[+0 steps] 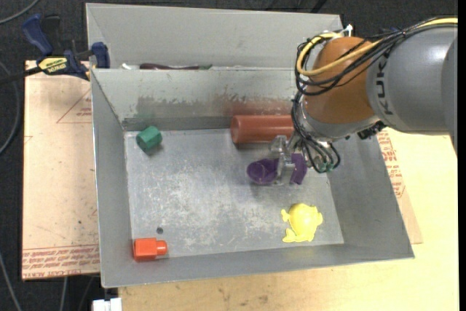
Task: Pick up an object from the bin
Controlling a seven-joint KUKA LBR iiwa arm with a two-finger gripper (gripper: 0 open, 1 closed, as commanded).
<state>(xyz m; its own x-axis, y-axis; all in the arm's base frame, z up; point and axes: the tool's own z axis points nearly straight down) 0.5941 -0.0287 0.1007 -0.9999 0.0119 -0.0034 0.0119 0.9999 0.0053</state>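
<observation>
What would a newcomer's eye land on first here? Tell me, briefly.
The arm with its orange cover, entering from the right, dominates. Its hand is down at a small purple cup-like thing just right of the middle of the bin. Next comes the bright yellow toy near the front right corner, then the reddish-brown cylinder lying along the back wall.

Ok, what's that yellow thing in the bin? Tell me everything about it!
The yellow thing is a small, lumpy toy, rounded on top and wider below, bright yellow, seemingly smooth plastic or rubber. It lies on the bin's grey floor in the lower right of the bin, alone; nothing but the floor touches it.
</observation>
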